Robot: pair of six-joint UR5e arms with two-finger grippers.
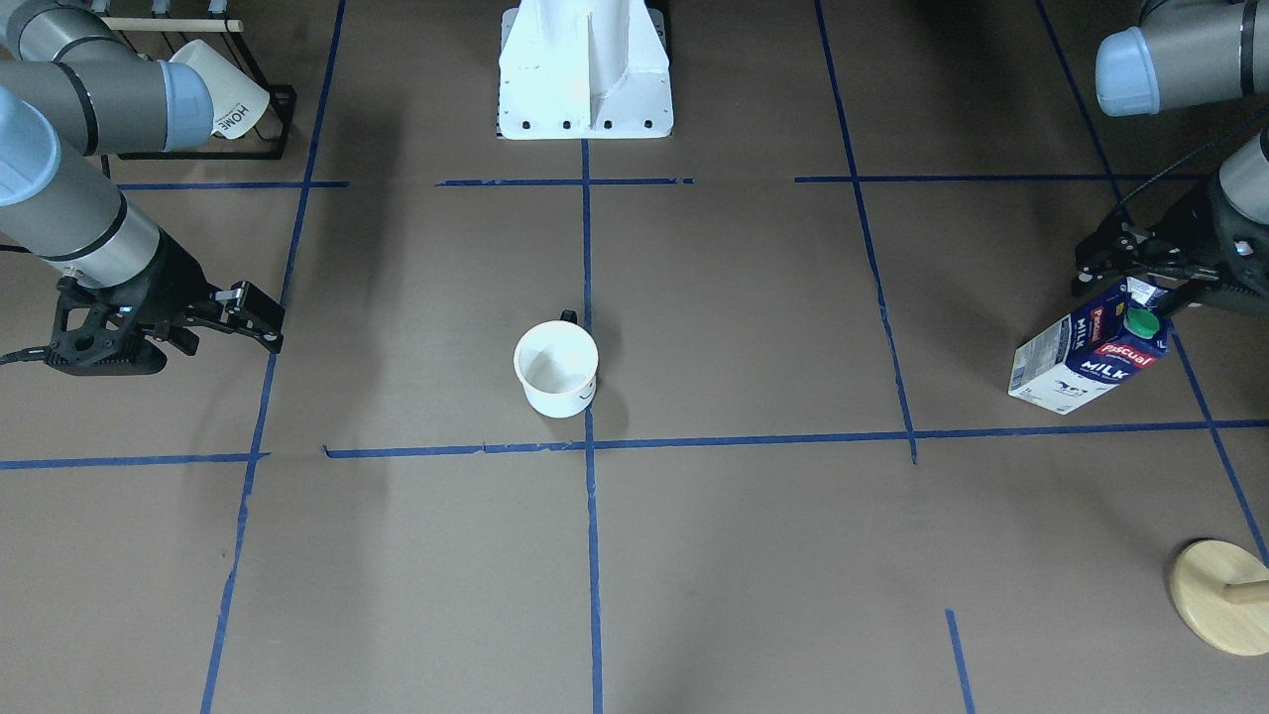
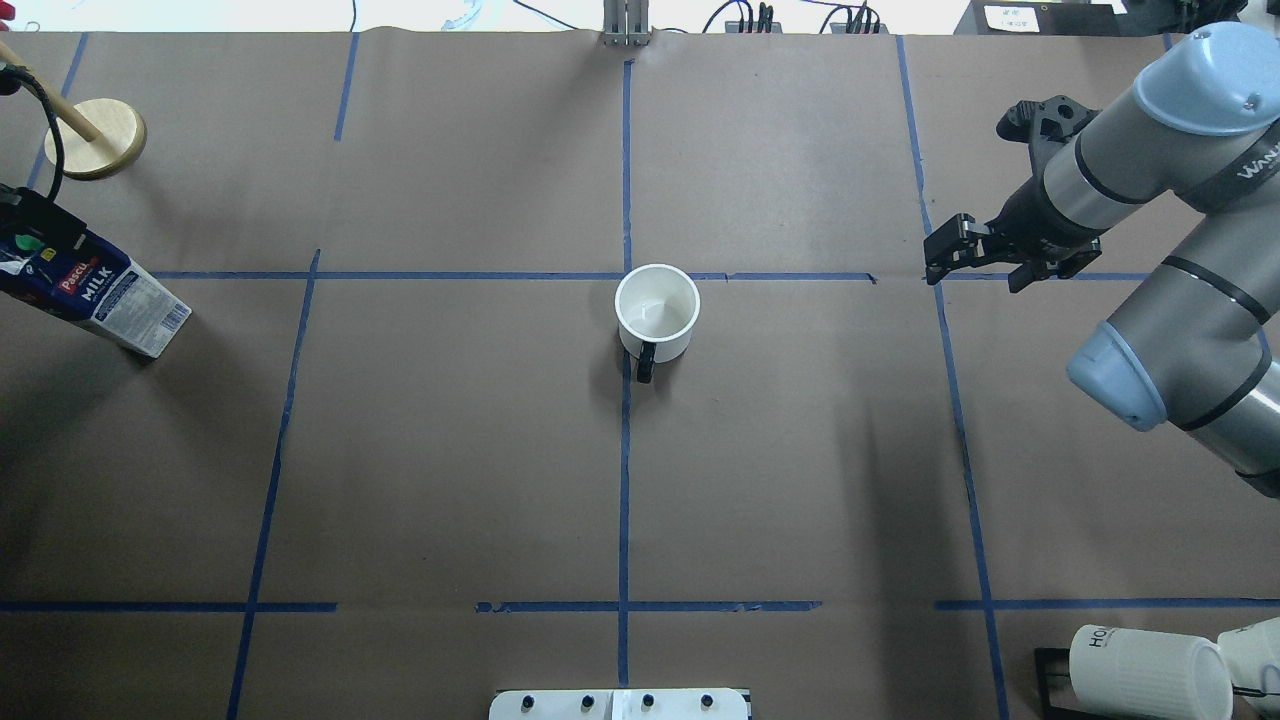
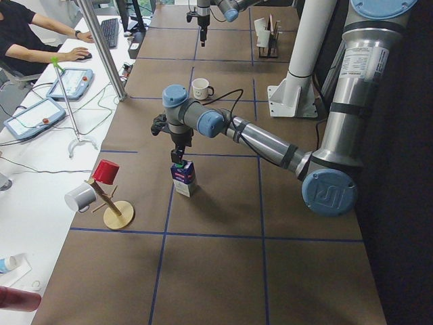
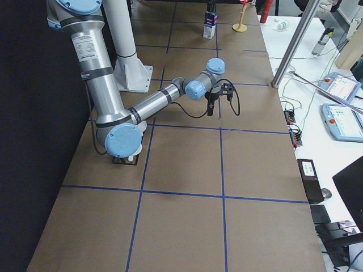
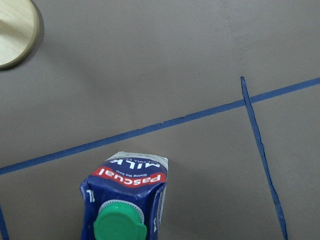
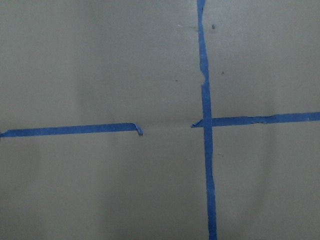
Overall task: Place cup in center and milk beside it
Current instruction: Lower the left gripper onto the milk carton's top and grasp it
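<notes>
The cup [image 1: 556,369] is a smooth white mug with a dark handle. It stands upright just on the robot's side of the center tape crossing [image 1: 589,445], and it also shows in the overhead view [image 2: 657,310]. The milk [image 1: 1086,357] is a navy and white carton with a green cap. It stands far out on the robot's left [image 2: 95,293]. My left gripper [image 1: 1135,283] is at the carton's gable top, with its jaws apart on either side of it. My right gripper [image 2: 985,265] is open and empty, well off to the cup's side.
A black rack with ribbed "HOME" mugs [image 2: 1150,670] stands near the robot on its right. A wooden mug stand [image 2: 97,125] stands beyond the milk. The white robot base [image 1: 585,79] is behind the cup. An operator sits at the desk beside the table [image 3: 27,34].
</notes>
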